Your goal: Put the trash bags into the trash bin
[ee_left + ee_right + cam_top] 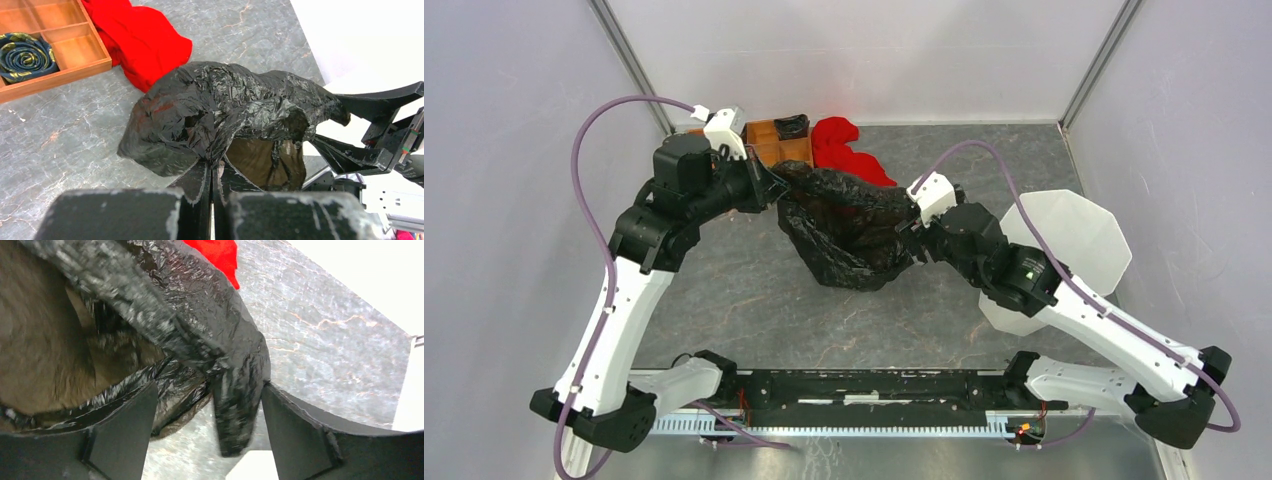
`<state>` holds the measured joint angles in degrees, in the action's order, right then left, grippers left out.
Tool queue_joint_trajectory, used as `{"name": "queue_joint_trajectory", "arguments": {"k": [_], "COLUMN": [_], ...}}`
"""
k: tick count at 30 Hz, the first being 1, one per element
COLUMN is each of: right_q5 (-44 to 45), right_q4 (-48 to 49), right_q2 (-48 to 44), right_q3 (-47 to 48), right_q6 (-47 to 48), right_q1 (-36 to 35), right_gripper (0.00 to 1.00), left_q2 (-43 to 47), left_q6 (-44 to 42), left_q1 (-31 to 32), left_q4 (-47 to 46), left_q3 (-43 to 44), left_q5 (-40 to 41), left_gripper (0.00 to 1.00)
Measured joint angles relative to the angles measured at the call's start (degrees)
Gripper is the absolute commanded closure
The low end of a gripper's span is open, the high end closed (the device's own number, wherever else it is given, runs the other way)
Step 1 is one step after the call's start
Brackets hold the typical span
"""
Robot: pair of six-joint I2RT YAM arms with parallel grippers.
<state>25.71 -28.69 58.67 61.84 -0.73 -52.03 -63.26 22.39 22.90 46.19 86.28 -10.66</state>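
The black trash bag (844, 228) hangs stretched and crumpled between my two grippers over the middle of the table. My left gripper (774, 183) is shut on the bag's left edge; in the left wrist view its jaws (215, 167) pinch the film (220, 110). My right gripper (907, 228) is at the bag's right end with its fingers wide apart. In the right wrist view a fold of the bag (235, 390) hangs between the open fingers (209, 386). The white trash bin (1084, 235) is at the right, partly hidden by my right arm.
A red cloth heap (849, 150) lies at the back just behind the bag, also in the left wrist view (145, 45). A brown wooden compartment tray (774, 148) stands to its left and holds a rolled dark item (25, 55). Walls enclose the table.
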Motion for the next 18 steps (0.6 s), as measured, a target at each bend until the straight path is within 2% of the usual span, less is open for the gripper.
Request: {"name": "queue_joint_trajectory", "arguments": {"k": [2,11,14,18], "right_q5": [-0.87,-7.04,-9.03,-15.87], "right_q4": [-2.14,-5.31,-4.0,1.75], "right_q2": [-0.22,-0.74,2.05,6.32], "right_q3": [1.05,6.23,9.81,11.04], "right_q6": [1.22,5.81,7.04,8.02], "right_q1": [0.0,0.0,0.0,-0.09], "right_gripper": [0.02,0.02,0.02,0.02], "left_q2": [0.63,-0.81,-2.34,-3.26], "left_q6": [0.0,0.0,0.0,0.04], "left_q1": [0.0,0.0,0.0,0.0], "left_q4": [-0.09,1.55,2.51,3.67], "left_q3": [0.0,1.62,3.69,4.52], "left_q5": [-0.79,-1.95,-2.03,-3.37], "left_gripper": [0.98,0.98,0.98,0.98]}}
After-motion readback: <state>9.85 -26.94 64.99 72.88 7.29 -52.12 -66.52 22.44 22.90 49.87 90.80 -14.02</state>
